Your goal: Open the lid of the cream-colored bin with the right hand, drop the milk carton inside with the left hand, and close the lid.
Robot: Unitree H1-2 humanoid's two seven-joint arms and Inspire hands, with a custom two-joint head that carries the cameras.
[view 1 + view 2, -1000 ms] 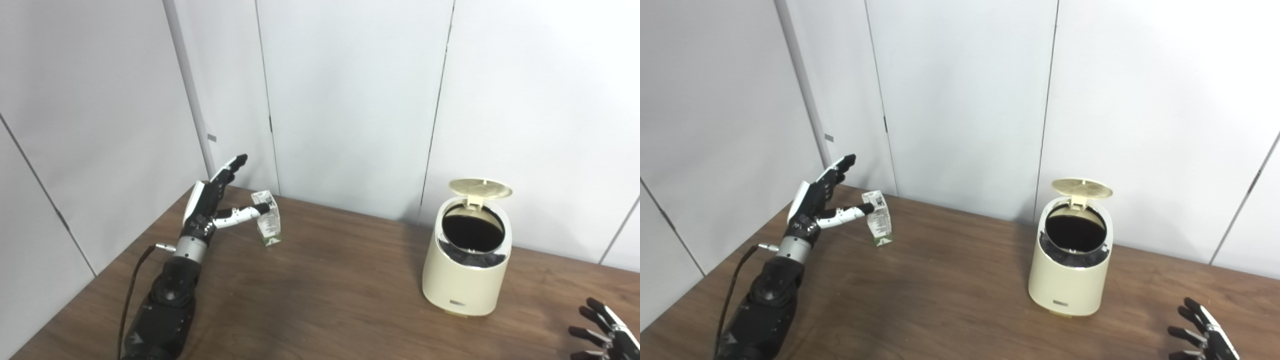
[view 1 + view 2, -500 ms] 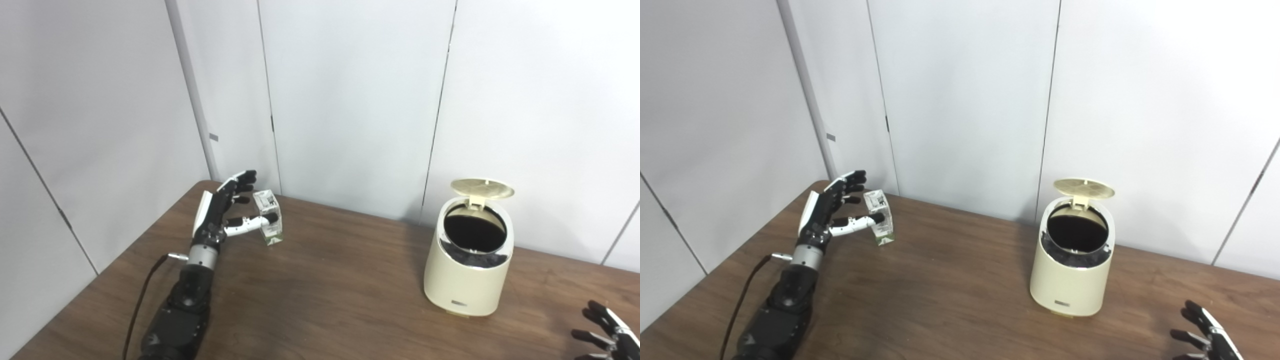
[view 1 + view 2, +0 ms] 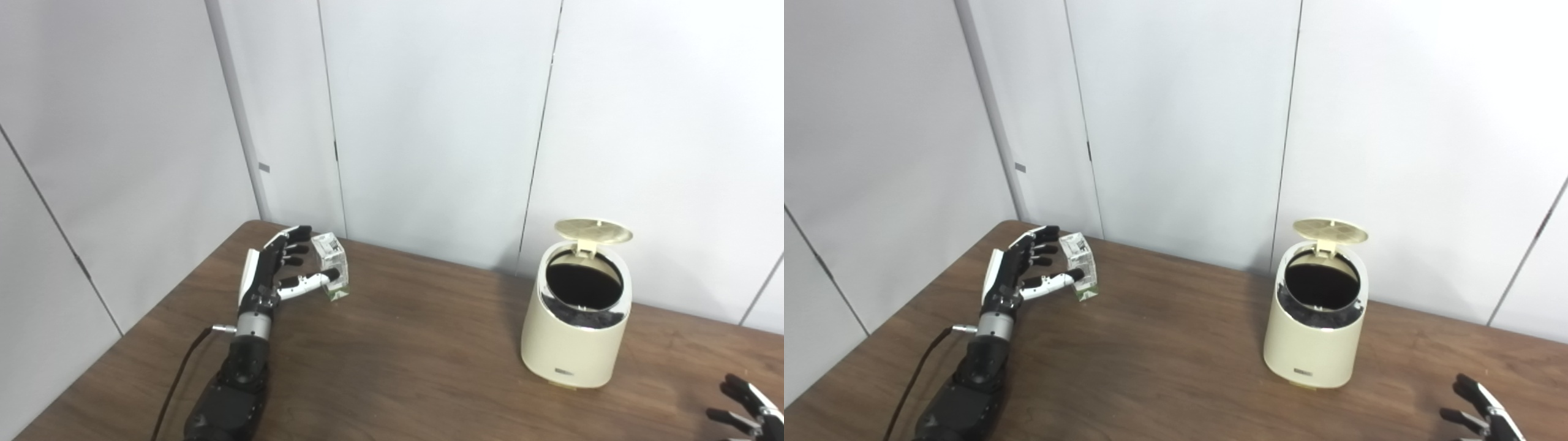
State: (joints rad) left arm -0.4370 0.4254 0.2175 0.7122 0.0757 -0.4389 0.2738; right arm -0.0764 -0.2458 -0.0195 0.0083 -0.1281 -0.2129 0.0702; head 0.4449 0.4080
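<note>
A: From the left eye, what is the left hand (image 3: 269, 269) doing?

B: It is reaching around the milk carton (image 3: 331, 267) at the far left of the table (image 3: 404, 361). The thumb is lying across the carton's near face and the fingers are curling at its top corner, but I cannot tell whether it is gripping yet. The carton is standing upright, its foot touching the wood.

A: And the cream-colored bin (image 3: 572, 334)?

B: It is standing well apart, to the right, with its lid (image 3: 593, 230) hinged up and the dark inside showing.

A: The right hand?

B: The right hand (image 3: 748, 407) is only peeking in at the bottom right corner, fingers spread, holding nothing.

A: Is the right eye showing anything else?

B: Much the same. The left hand (image 3: 1020, 272) is bracketing the carton (image 3: 1081, 267), thumb in front, fingers behind its top. The bin (image 3: 1314, 340) is sitting open, lid (image 3: 1330, 229) raised. The right hand (image 3: 1482, 411) is hanging spread and empty near the table's front edge.
</note>
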